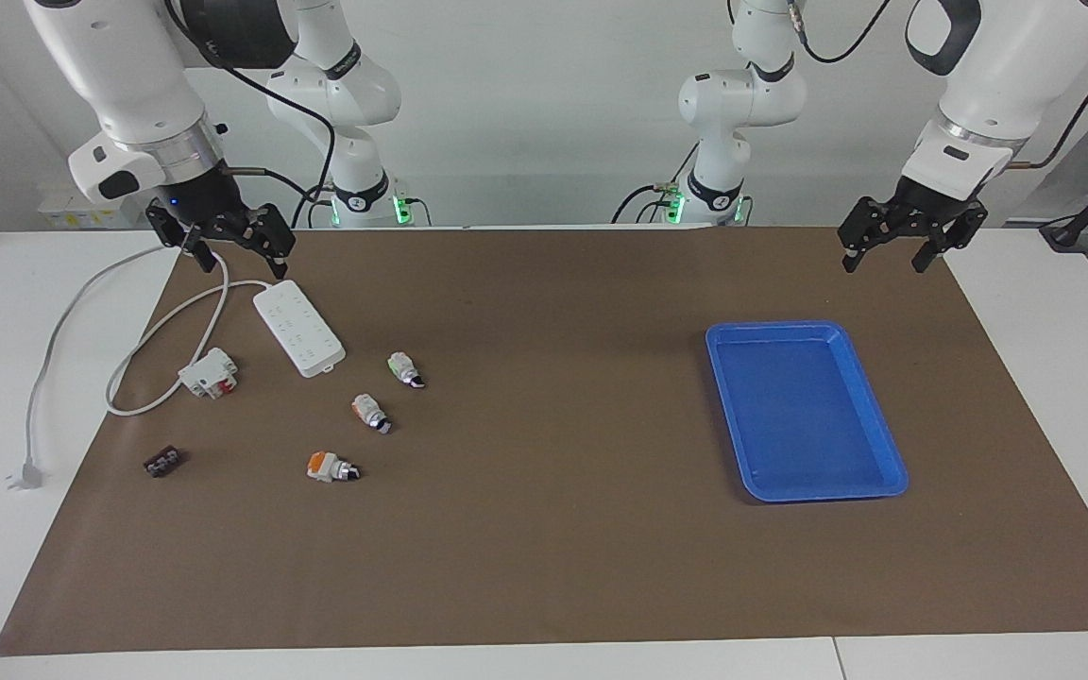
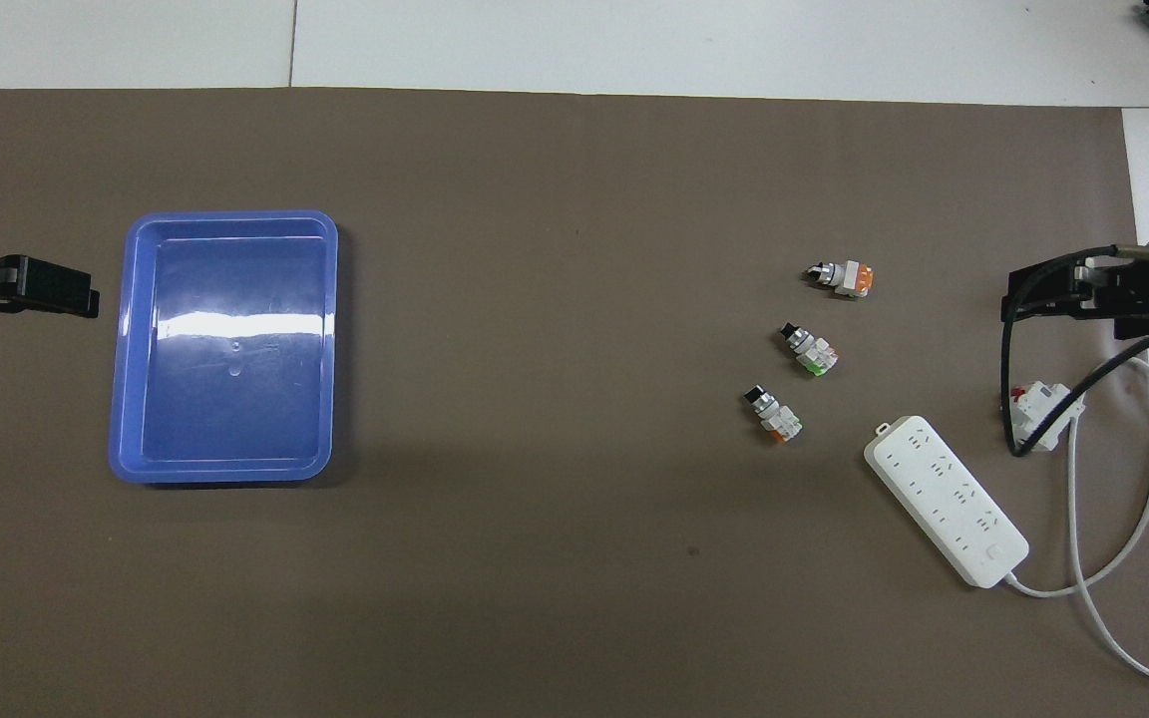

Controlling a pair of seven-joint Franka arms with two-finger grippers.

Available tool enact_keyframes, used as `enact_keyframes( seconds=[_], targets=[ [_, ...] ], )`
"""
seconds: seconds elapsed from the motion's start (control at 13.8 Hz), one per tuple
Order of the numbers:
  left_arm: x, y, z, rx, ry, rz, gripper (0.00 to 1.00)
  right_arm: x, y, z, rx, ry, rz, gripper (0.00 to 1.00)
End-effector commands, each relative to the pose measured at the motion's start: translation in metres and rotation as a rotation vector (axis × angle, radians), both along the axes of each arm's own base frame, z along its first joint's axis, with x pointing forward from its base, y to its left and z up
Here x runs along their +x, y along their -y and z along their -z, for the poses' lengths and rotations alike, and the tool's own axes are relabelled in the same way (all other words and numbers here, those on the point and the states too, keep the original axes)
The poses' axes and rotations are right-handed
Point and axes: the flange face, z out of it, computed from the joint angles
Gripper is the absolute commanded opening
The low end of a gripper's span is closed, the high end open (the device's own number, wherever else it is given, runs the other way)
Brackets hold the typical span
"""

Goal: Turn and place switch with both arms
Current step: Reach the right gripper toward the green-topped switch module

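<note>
Your right gripper (image 1: 223,241), open and empty above the power strip (image 1: 298,331), is the closer one. The switch (image 1: 371,413) lies farther out than the strip, knob pointing away. Your left gripper (image 1: 893,247) is open and empty too.

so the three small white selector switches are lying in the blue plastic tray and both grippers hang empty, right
No: the three small white selector switches lie on the brown mat beside the white power strip, toward the right arm's end, not in the blue plastic tray, as the facing view shows. The left gripper and right gripper do hang empty.
</note>
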Motion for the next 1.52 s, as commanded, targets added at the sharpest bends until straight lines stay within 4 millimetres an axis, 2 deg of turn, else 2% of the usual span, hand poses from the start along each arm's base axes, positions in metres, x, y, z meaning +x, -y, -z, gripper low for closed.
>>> enact_keyframes(
  seconds=[0.0, 0.14, 0.22, 0.29, 0.51, 0.65, 0.8, 0.94, 1.16, 1.45],
  targets=[
    [-0.006, -0.004, 0.000, 0.014, 0.012, 0.004, 1.00, -0.011, -0.012, 0.018, -0.002, 0.012, -0.060, 0.99],
    [-0.006, -0.005, -0.001, 0.013, 0.015, 0.002, 1.00, -0.023, -0.017, 0.042, -0.004, 0.050, -0.176, 0.99],
    [-0.006, -0.004, -0.001, 0.014, 0.013, 0.004, 1.00, -0.028, -0.031, 0.052, -0.005, 0.067, -0.227, 0.99],
    [-0.006, -0.005, 0.000, 0.014, 0.010, 0.002, 1.00, -0.029, -0.035, 0.062, -0.008, 0.073, -0.268, 0.98],
    [-0.007, -0.005, 0.001, 0.014, 0.010, 0.001, 1.00, -0.016, -0.033, 0.089, -0.017, 0.062, -0.547, 0.96],
    [-0.007, -0.005, 0.002, 0.014, 0.009, -0.001, 1.00, -0.007, -0.032, 0.103, -0.024, 0.075, -0.665, 0.93],
    [-0.009, -0.005, 0.006, 0.014, 0.004, -0.001, 1.00, 0.001, -0.033, 0.126, -0.027, 0.073, -0.729, 0.92],
    [-0.011, -0.005, 0.007, 0.014, 0.005, -0.001, 1.00, 0.012, -0.035, 0.150, -0.031, 0.078, -0.802, 0.84],
    [-0.010, -0.005, 0.007, 0.014, 0.007, -0.001, 1.00, 0.025, -0.037, 0.188, -0.032, 0.071, -0.884, 0.84],
    [-0.012, -0.005, 0.011, 0.014, 0.015, -0.001, 1.00, 0.030, -0.040, 0.243, -0.028, 0.057, -0.937, 0.84]
  ],
)
